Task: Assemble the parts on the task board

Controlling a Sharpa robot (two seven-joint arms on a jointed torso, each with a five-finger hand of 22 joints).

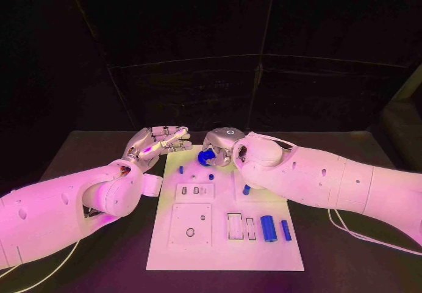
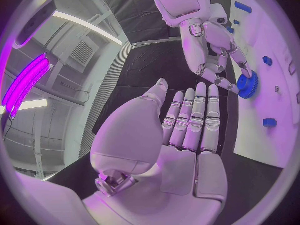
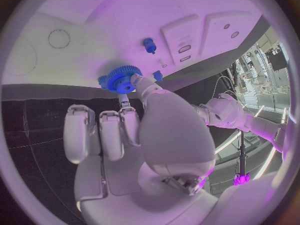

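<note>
Here the white task board [image 1: 224, 244] lies in the lower middle of the head view on the black desk [image 1: 352, 268]. In its lower right area, 2 blue cylinders [image 1: 268, 227] lie side by side, and smaller blue pegs [image 1: 211, 176] stand farther up. Just above the board's far edge, near frame centre, the right hand [image 1: 222, 146] pinches a blue gear [image 1: 207, 158] between its fingertips. Left of it, the left hand [image 1: 158, 145] hovers with fingers straight and together, holding nothing.

No text or label can be read.
</note>
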